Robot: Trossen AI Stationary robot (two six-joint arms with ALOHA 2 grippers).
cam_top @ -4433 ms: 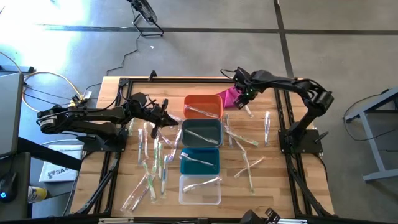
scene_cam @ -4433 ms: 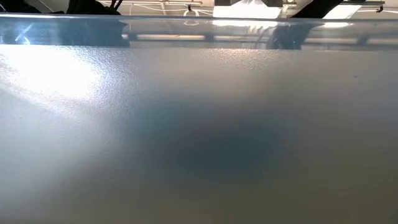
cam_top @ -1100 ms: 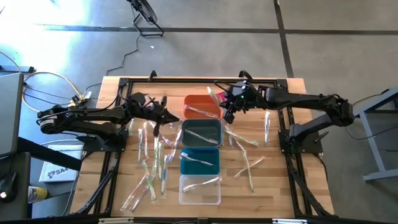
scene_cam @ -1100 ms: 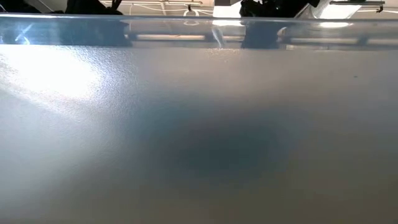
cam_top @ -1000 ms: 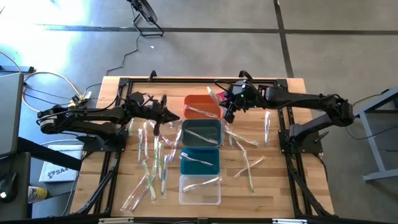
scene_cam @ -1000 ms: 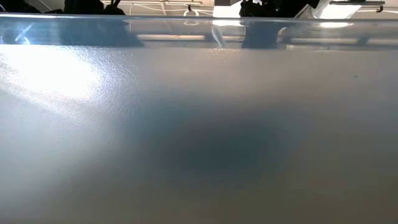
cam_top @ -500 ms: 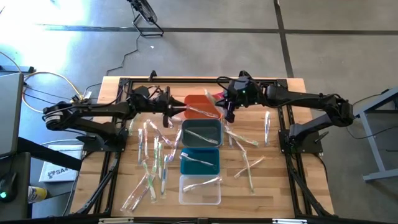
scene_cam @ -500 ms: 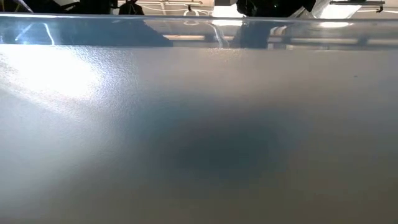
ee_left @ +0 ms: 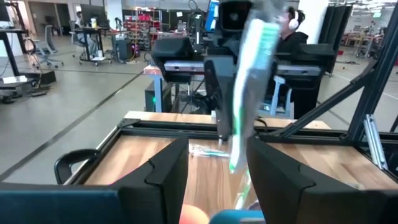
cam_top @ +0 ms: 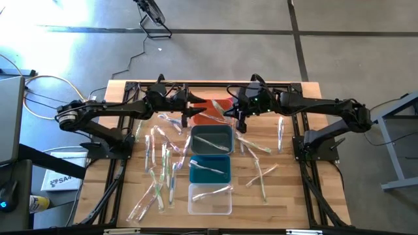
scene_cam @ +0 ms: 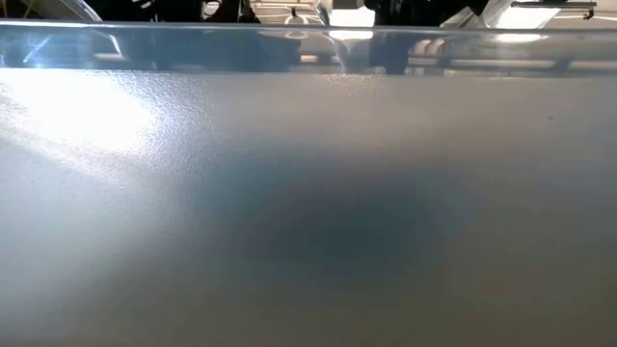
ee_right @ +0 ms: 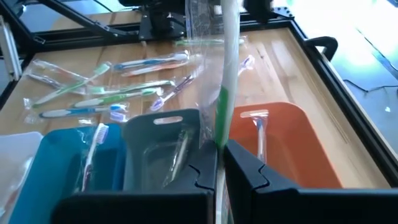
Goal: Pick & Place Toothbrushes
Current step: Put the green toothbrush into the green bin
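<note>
Using the orange bin (cam_top: 215,112) as my landmark: left of it, loose toothbrushes (cam_top: 160,163) litter the worktop (cam_top: 274,189). My left gripper (cam_top: 191,111) hovers at its left edge, fingers (ee_left: 168,174) spread, a wrapped brush just beyond their tips. Below it the grey bin (cam_top: 211,139), teal bin (cam_top: 209,170) and clear bin (cam_top: 209,198) hold one brush each. At its right edge my right gripper (cam_top: 239,117) pinches a green-handled toothbrush (ee_right: 222,81) upright.

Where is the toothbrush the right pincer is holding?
High view: the wrapped green-and-white toothbrush hangs in the shut right pincer, above the orange bin at the far end of the bin row.
</note>
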